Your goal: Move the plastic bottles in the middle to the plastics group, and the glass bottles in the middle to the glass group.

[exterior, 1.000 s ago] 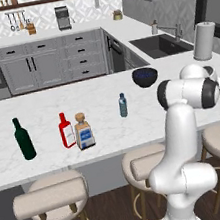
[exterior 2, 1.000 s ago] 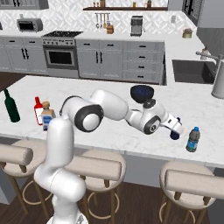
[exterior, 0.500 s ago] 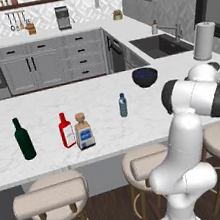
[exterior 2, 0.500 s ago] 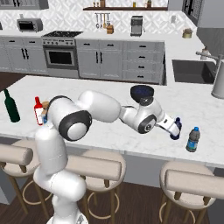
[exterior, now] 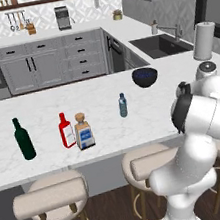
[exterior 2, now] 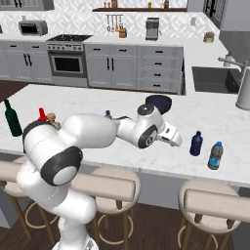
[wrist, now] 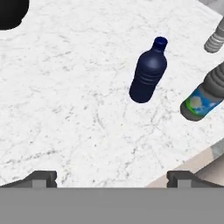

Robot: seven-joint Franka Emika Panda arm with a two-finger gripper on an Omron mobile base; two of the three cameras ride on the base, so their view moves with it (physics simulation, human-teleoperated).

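The squat dark navy bottle (exterior 2: 196,143) (wrist: 148,74) stands upright on the counter's right end, just left of the grey bottle with a blue label band (exterior 2: 214,156) (wrist: 201,98). My gripper (exterior 2: 177,142) (wrist: 111,178) hovers a short way left of the navy bottle, open and empty, with its fingertips (wrist: 42,177) wide apart. In the counter's middle stand the slim pale blue-grey bottle (exterior: 123,105) and the square amber bottle (exterior: 83,131) with its cork. Beside the amber one are the red bottle (exterior: 66,130) and, further left, the green wine bottle (exterior: 23,139) (exterior 2: 12,118).
A black bowl (exterior: 144,77) (exterior 2: 158,102) sits behind the middle of the counter. A paper towel roll (exterior: 201,41) stands at the far right by the sink. Stools line the counter's front edge (exterior: 90,158).
My open gripper has drawn back to the left, away from the navy bottle, which stays standing beside the labelled bottle. The arm has folded in closer to the base.
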